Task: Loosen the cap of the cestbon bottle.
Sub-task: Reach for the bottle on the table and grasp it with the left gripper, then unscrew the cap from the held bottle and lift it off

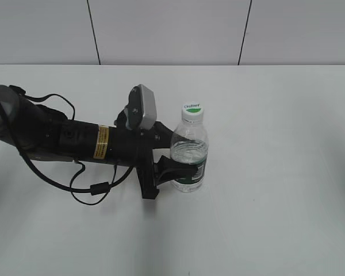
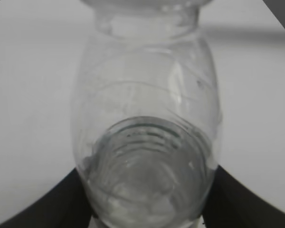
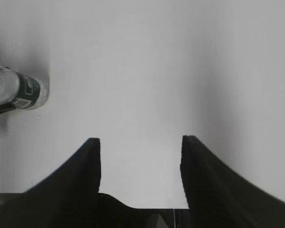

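Note:
The cestbon bottle [image 1: 190,154] stands upright on the white table, clear and ribbed, with a dark green label low on its body. Its white cap [image 1: 192,110] with a green mark sits on top. My left gripper [image 1: 178,170] is shut on the bottle's lower body. In the left wrist view the bottle [image 2: 147,142] fills the frame between the black fingers of the left gripper [image 2: 147,209]. My right gripper [image 3: 140,156] is open and empty over bare table, out of the exterior view. The bottle [image 3: 19,90] shows at the far left of the right wrist view.
The left arm [image 1: 75,138] with its cables lies across the left of the white table [image 1: 276,201]. A grey panelled wall [image 1: 172,29] stands behind the table's far edge.

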Motion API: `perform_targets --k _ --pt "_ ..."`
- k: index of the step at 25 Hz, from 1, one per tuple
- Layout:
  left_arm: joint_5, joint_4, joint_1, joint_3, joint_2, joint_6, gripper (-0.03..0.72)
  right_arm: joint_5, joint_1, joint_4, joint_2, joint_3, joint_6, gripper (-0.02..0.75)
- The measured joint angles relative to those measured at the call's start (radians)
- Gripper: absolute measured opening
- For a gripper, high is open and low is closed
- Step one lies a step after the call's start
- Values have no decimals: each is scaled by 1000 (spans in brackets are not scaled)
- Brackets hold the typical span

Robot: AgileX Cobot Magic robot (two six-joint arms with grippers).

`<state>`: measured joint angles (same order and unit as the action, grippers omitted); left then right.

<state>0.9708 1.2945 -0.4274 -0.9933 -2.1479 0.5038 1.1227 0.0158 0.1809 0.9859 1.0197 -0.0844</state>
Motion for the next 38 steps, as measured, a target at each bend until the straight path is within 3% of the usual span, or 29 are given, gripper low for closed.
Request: perform_targets --k 5,15,28,38 --pt "2 4 0 0 0 1 393 72 0 77 159 115 -44 413" --pt "3 5 0 -1 0 1 391 87 67 78 389 263 -20 412" --pt "4 6 0 -1 0 1 391 91 451 1 665 482 77 412" --pt "4 6 0 -1 0 1 391 91 592 -2 825 685 84 412"
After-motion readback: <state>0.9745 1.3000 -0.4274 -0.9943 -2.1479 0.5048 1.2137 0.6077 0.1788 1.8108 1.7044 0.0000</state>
